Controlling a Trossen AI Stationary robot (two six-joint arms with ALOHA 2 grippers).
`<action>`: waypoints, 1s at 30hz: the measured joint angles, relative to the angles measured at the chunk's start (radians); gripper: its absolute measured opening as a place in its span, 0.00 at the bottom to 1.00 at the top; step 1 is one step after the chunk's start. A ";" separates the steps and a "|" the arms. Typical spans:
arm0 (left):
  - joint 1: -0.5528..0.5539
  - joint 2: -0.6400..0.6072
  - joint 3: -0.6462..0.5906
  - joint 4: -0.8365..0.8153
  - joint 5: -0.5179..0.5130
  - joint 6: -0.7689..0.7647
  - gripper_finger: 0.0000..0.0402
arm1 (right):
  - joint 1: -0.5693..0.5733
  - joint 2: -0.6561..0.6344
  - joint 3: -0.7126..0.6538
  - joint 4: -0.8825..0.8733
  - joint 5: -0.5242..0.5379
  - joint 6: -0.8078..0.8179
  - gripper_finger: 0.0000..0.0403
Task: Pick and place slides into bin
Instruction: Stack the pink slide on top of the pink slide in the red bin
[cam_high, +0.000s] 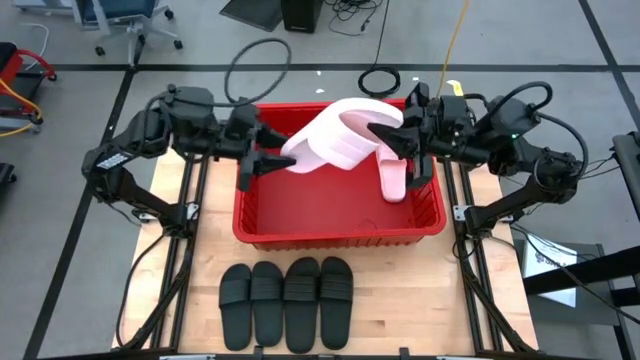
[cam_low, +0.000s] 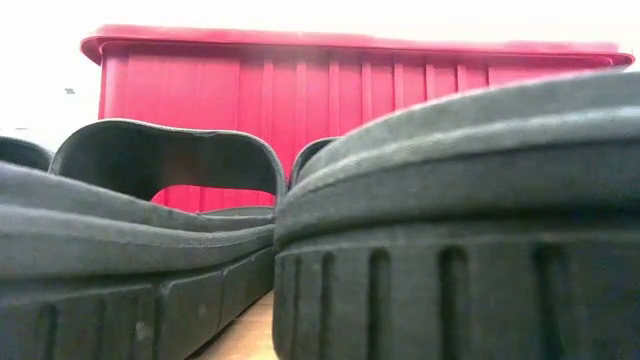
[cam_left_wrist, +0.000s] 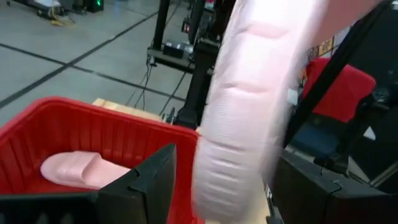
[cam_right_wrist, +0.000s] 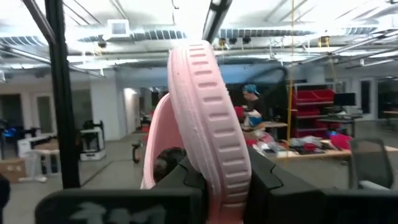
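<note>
Both arms over bin (cam_high: 340, 232); right tool (cam_high: 388, 136) clamps pink slide (cam_high: 335, 140) aloft.

Right tool (cam_high: 385, 135) clamped (left tool (cam_high: 262, 150) spread)

Overhead cam looks down at a slant on the whole table; low cam sits against the black slides (cam_low: 460, 220), facing the bin (cam_high: 335, 232), which both share.
</note>
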 joint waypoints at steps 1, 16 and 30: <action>0.000 0.004 -0.001 -0.001 0.007 0.001 0.57 | -0.003 0.005 0.000 0.009 -0.012 0.004 0.10; -0.011 0.050 -0.001 0.035 0.033 0.038 0.11 | -0.014 0.017 -0.001 0.013 -0.014 0.009 0.10; -0.005 -0.011 0.000 -0.208 0.039 0.048 0.11 | -0.014 -0.009 0.001 -0.164 -0.015 0.095 0.30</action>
